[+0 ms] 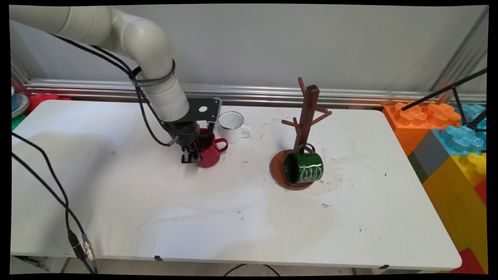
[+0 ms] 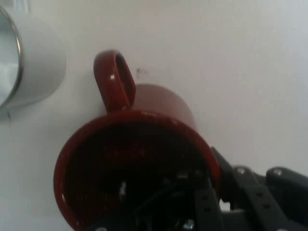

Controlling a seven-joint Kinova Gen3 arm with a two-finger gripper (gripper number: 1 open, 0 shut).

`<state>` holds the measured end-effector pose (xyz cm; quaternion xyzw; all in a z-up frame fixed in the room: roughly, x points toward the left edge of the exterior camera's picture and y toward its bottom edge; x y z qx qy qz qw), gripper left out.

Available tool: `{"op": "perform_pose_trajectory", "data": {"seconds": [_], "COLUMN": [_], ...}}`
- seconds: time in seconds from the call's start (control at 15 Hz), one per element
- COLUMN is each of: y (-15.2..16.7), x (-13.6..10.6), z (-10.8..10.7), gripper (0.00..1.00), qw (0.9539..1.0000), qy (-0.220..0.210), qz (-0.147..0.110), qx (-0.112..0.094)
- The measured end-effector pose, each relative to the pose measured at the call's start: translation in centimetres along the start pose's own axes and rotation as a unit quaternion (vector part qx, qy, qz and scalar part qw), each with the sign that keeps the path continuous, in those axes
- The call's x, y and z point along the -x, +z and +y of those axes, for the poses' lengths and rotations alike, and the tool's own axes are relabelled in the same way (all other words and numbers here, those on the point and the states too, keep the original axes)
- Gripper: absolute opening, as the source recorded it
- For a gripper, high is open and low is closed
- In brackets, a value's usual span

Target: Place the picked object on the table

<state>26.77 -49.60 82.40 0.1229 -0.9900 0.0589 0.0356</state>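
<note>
hand clamped on red mug rim, 1 finger inside | white mug just beside (handle side) | mug upright on surface; level lift advised

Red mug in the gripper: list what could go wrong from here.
1. The gripper pinches only one wall of the red mug, one finger inside and one outside; such a rim hold could let the mug swing or slip if lifted.
2. The white mug stands close behind it, so a careless move might knock it.
3. The green mug hangs low on the wooden mug tree, and a bump could shake it off.
</note>
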Motion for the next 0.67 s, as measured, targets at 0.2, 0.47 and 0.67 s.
{"op": "perform_pose_trajectory", "data": {"seconds": [0.2,0.47,0.67], "y": [0.7,0.9,0.3], "x": [-0.6,-1.2,-1.7], "z": [-0.1,-0.1,-0.2], "gripper": [1.0,1.0,1.0], "qw": [1.0,1.0,0.9998], "qy": [0.001,0.002,0.006], "qz": [-0.002,0.004,0.014], "qx": [-0.002,-0.006,-0.013]}}
